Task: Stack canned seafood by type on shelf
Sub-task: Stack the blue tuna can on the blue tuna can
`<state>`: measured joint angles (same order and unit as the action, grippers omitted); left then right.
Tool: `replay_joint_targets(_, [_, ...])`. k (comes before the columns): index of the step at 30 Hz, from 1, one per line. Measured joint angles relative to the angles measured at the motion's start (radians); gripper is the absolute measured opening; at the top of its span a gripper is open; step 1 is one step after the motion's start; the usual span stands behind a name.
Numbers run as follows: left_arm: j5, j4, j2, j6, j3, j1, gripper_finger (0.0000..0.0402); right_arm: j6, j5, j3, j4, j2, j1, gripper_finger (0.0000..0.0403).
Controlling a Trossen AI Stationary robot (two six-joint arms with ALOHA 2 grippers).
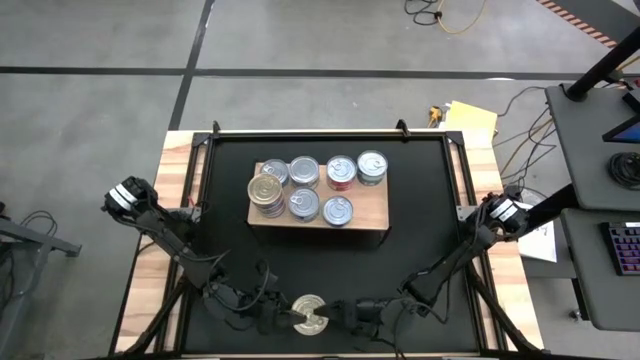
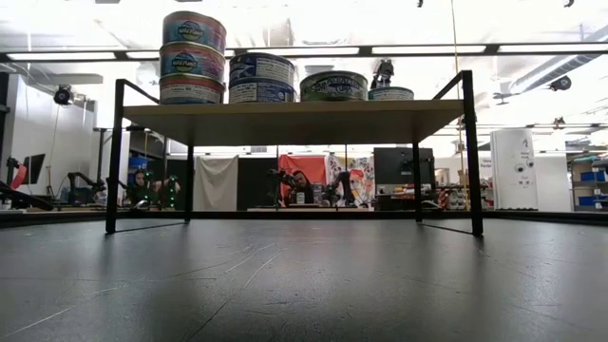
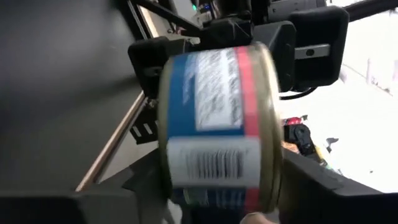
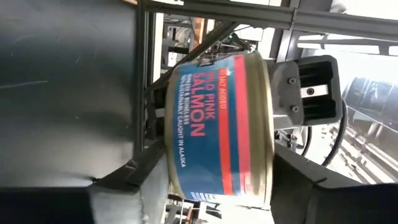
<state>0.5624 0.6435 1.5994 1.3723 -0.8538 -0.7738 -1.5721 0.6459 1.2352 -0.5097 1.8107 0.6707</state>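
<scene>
Both my arms meet at the near edge of the counter (image 1: 420, 240), where one salmon can (image 1: 308, 314) sits between my two end effectors, its lid facing up in the high view. My left end effector (image 1: 277, 318) comes at it from the left and my right end effector (image 1: 342, 316) from the right. In both wrist views the can (image 3: 217, 127) fills the space between the fingers, its blue label with a red band and the word SALMON readable from the right wrist (image 4: 217, 127). Both sets of fingers flank the can closely, but I cannot tell which end effector actually grips it. On the shelf (image 1: 372, 213) at the middle of the counter, the other cans (image 1: 305, 172) stand in two rows, with the tallest stack (image 2: 193, 57) at its left end.
</scene>
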Motion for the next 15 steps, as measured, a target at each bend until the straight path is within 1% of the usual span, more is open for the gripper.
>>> replay_joint_targets(3, [-0.005,0.002,0.004,-0.053,-0.003,0.002,0.0255,0.001,0.000,0.000,0.001,0.000,0.000,0.0185])
replay_joint_targets(6, [-0.005,0.011,0.002,-0.122,-0.003,0.004,0.0282,0.005,0.000,0.000,-0.002,0.000,0.000,0.0185])
replay_joint_targets(9, [-0.007,0.009,-0.011,-0.184,-0.003,0.007,0.0296,0.022,0.019,0.001,-0.012,0.000,-0.001,0.0185])
replay_joint_targets(13, [-0.026,0.006,-0.034,-0.280,-0.003,0.010,0.0302,0.009,0.100,0.001,-0.053,0.000,-0.001,0.0185])
replay_joint_targets(15, [-0.032,-0.027,-0.049,-0.325,-0.003,0.009,0.0303,0.004,0.136,0.001,-0.048,-0.010,-0.002,0.0185])
